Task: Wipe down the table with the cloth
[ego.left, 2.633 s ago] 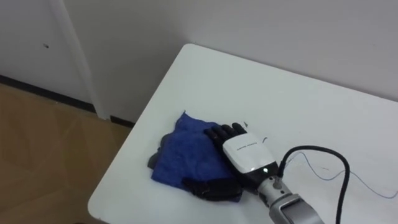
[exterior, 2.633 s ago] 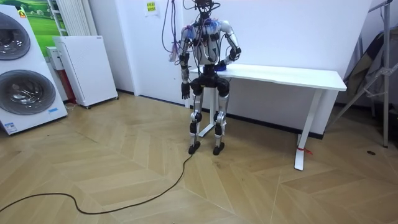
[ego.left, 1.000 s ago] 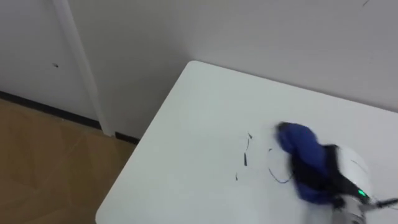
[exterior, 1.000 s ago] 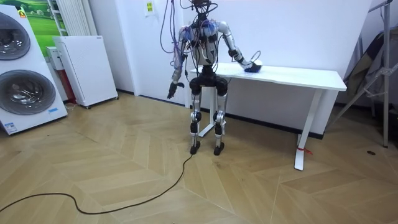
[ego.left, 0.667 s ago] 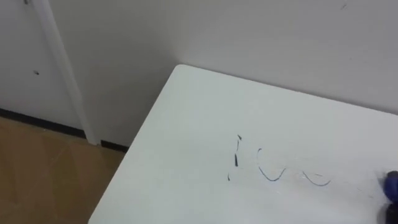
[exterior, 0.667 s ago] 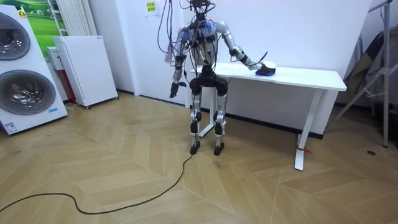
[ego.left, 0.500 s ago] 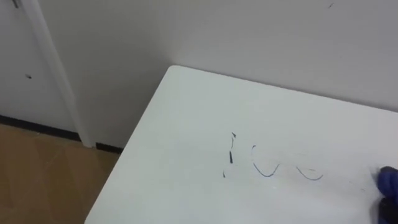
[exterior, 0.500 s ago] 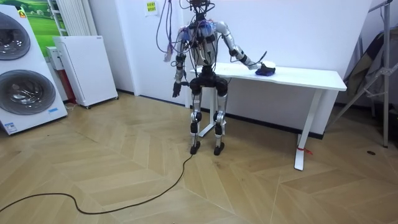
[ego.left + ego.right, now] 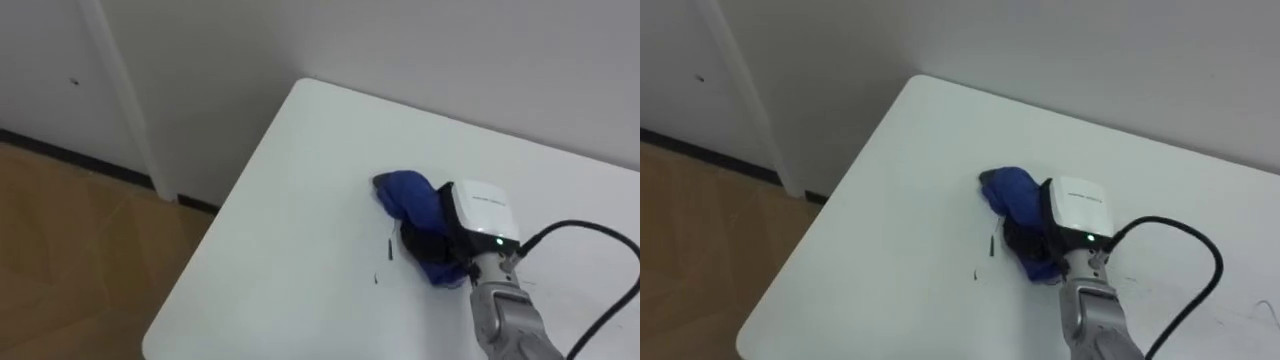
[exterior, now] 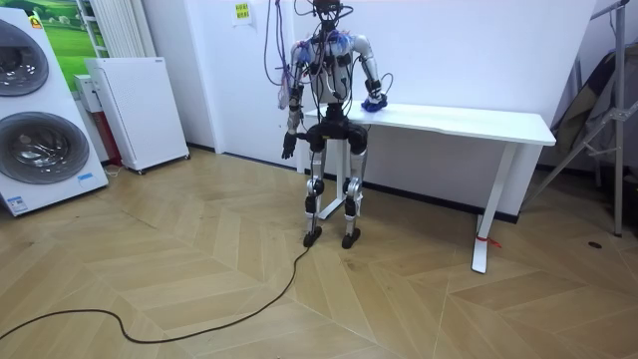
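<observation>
My right hand [image 9: 478, 215] rests on the white table [image 9: 290, 200] with its fingers curled into a bunched blue cloth [image 9: 405, 195]. The cloth presses on the tabletop near the table's left end, a little in from the far edge. Short dark pen marks [image 9: 388, 245] lie just left of the cloth, beside its near edge. In the right eye view the same cloth [image 9: 1008, 195] sits under the hand [image 9: 1075, 218]. In the room view I stand at the end of the table [image 10: 469, 120] on the room view's left, and my left hand [image 10: 288, 150] hangs by my hip.
A white wall runs close behind the table. The table's left edge and near-left corner [image 9: 160, 325] drop to wooden floor. A white cabinet [image 10: 135, 110] and washing machines [image 10: 35, 125] stand off to the room view's left.
My right hand has swept the cloth back from the right towards the table's left end, over the curved pen marks. The left arm still hangs by my hip. The head camera shifted.
</observation>
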{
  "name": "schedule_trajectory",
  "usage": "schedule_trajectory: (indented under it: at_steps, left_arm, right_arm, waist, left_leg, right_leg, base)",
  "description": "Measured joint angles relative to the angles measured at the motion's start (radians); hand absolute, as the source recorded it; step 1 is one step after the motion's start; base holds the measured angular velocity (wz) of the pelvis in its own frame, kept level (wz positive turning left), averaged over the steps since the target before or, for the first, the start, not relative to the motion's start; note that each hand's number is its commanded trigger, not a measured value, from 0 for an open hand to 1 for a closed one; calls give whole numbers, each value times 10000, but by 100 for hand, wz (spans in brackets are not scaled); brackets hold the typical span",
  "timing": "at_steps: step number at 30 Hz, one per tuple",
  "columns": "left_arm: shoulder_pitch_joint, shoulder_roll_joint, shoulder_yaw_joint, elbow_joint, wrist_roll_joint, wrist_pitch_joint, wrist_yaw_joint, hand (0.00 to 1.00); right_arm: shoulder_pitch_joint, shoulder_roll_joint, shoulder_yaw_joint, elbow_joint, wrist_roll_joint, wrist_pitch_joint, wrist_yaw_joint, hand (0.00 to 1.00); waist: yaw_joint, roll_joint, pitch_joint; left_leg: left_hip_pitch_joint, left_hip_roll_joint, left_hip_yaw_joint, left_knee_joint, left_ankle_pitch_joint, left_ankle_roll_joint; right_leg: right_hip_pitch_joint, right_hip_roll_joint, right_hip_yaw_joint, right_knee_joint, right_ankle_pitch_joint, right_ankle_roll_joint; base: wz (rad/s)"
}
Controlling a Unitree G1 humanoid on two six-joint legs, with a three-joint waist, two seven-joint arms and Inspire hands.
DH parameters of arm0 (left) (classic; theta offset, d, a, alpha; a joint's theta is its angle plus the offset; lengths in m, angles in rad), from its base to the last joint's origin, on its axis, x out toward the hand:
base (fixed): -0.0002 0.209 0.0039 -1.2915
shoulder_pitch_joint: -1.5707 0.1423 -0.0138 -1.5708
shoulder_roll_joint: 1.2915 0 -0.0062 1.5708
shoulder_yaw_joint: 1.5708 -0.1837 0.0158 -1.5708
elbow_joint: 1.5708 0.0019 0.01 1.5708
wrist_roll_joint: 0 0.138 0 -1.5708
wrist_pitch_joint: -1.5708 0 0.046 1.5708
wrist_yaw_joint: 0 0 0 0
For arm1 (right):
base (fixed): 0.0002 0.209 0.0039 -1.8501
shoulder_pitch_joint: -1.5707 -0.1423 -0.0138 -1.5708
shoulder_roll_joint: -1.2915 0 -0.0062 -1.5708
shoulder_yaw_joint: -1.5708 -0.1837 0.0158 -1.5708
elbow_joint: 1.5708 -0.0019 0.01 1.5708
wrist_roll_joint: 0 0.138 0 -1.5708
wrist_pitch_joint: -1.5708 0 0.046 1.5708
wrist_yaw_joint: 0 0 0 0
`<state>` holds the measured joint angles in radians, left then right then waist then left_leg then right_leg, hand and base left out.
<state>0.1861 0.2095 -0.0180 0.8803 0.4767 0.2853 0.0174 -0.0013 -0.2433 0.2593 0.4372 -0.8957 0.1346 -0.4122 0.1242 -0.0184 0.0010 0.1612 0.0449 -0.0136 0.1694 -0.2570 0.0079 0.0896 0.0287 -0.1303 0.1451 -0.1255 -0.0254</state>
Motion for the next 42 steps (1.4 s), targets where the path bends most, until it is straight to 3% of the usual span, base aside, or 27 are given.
schedule_trajectory:
  at_steps: [2,5,7,10,13,15,18,20,21,23,24,26,29,31,33,35,37,38,40,42]
  left_arm:
    - [44,7,275,218,370,-82,-17,0]
    - [214,72,772,212,674,-84,-14,0]
    - [289,144,978,216,691,-58,-52,0]
    - [275,224,1261,225,736,-98,-83,0]
    - [195,242,1128,242,729,-119,-102,0]
    - [132,149,1057,246,736,-121,-137,0]
    - [34,23,689,279,727,-116,-129,0]
    - [-143,-46,308,417,640,-16,-85,0]
    - [-188,-83,237,439,641,34,-84,0]
    - [-456,-262,9,441,644,182,-86,0]
    - [-572,-335,-1,440,651,211,-86,0]
    - [-1040,-591,-330,411,650,224,-89,0]
    - [-1159,-919,-399,-79,475,130,-89,0]
    - [-844,-899,-378,-602,90,130,-63,0]
    - [-563,-812,-316,-677,-32,127,-19,0]
    - [-370,-741,119,-436,378,75,26,0]
    - [-365,-652,494,-2,1074,39,136,0]
    - [-217,-505,762,45,1402,112,222,0]
    - [18,-202,844,54,1511,221,298,0]
    - [151,-38,837,55,1512,287,309,0]
  right_arm:
    - [334,-85,-619,757,422,-588,-870,100]
    - [853,-315,-1866,1690,1495,-892,-1653,100]
    - [953,-524,-2626,2422,2101,-968,-1960,100]
    - [949,-869,-3633,3541,2848,-1017,-2004,100]
    - [939,-1040,-3784,4004,3681,-1015,-1996,100]
    - [798,-942,-3751,4026,3805,-924,-1944,100]
    - [535,-543,-3521,3494,3742,-289,-1852,100]
    - [538,-251,-2620,2222,3367,468,-1338,100]
    - [537,-182,-2232,1821,3216,639,-1150,100]
    - [506,350,-530,7,2244,1200,-108,100]
    - [498,496,-55,-435,1961,1289,164,100]
    - [152,1064,1565,-1342,1085,1272,1002,100]
    - [-327,1362,2297,-1334,836,844,1482,100]
    - [-274,1263,2171,-1225,835,648,1409,100]
    - [-107,1144,1902,-992,852,31,1114,100]
    - [297,1092,1258,-526,949,-791,262,100]
    - [947,775,418,-439,1172,-1086,-559,100]
    - [1444,470,-146,-340,1481,-1217,-1080,100]
    - [1720,39,-757,203,2060,-1383,-1774,100]
    - [1689,-140,-1466,940,2369,-1383,-2154,100]
  waist:
    - [-167,0,-68]
    - [-332,-37,-140]
    - [-447,-42,-151]
    - [-579,-100,-180]
    - [-709,-131,-164]
    - [-698,-133,-163]
    - [-562,-129,-153]
    - [-270,-122,-124]
    - [-194,-127,-116]
    - [169,-132,-100]
    - [213,-141,-94]
    - [271,-107,18]
    - [474,17,94]
    - [454,24,85]
    - [359,24,76]
    - [32,-31,52]
    - [-220,-26,39]
    - [-264,-61,-25]
    - [-384,-88,-49]
    - [-405,-93,-85]
  left_leg:
    - [123,-86,109,-5,23,9]
    - [266,-190,233,-1,33,27]
    - [332,-207,429,5,54,63]
    - [431,-241,378,33,56,82]
    - [430,-228,361,-23,24,186]
    - [432,-199,432,12,2,216]
    - [440,-151,653,16,37,137]
    - [406,-19,919,-20,41,43]
    - [399,1,918,-27,36,33]
    - [322,86,803,-45,16,-19]
    - [274,96,700,-42,20,-30]
    - [170,113,476,-84,71,-110]
    - [-5,72,91,-70,79,-112]
    - [-122,44,-30,-16,113,-92]
    - [-125,40,-36,-3,120,-90]
    - [-163,-22,-48,21,121,-91]
    - [-150,-75,72,32,135,-67]
    - [-147,-92,203,39,141,-58]
    - [-151,-122,364,109,143,-55]
    - [-154,-174,380,200,141,-53]
  right_leg:
    - [211,-114,-77,-90,-76,124]
    - [492,-283,-99,-107,-162,260]
    - [596,-348,-92,-98,-163,264]
    - [758,-444,-85,-53,-216,353]
    - [763,-430,-75,75,-230,380]
    - [741,-381,1,87,-218,361]
    - [623,-257,233,137,-154,257]
    - [336,-88,459,242,-71,122]
    - [272,-61,450,247,-51,90]
    - [44,114,461,241,56,-58]
    - [0,142,442,234,69,-80]
    - [-41,169,312,219,33,-147]
    - [-38,103,42,160,-54,-129]
    - [-26,57,-98,47,-73,-113]
    - [26,37,-193,29,-98,-73]
    - [221,-54,-433,-167,-140,-3]
    - [337,-138,-497,-288,-152,18]
    - [386,-194,-491,-259,-180,64]
    - [467,-256,-543,-249,-195,89]
    - [547,-314,-544,-244,-194,91]
  base:
    - [33]
    - [34]
    - [23]
    - [10]
    - [-2]
    - [-15]
    - [-27]
    - [-59]
    - [-75]
    - [-63]
    - [-13]
    - [25]
    - [38]
    - [39]
    - [22]
    - [41]
    - [59]
    - [48]
    - [19]
    - [-2]
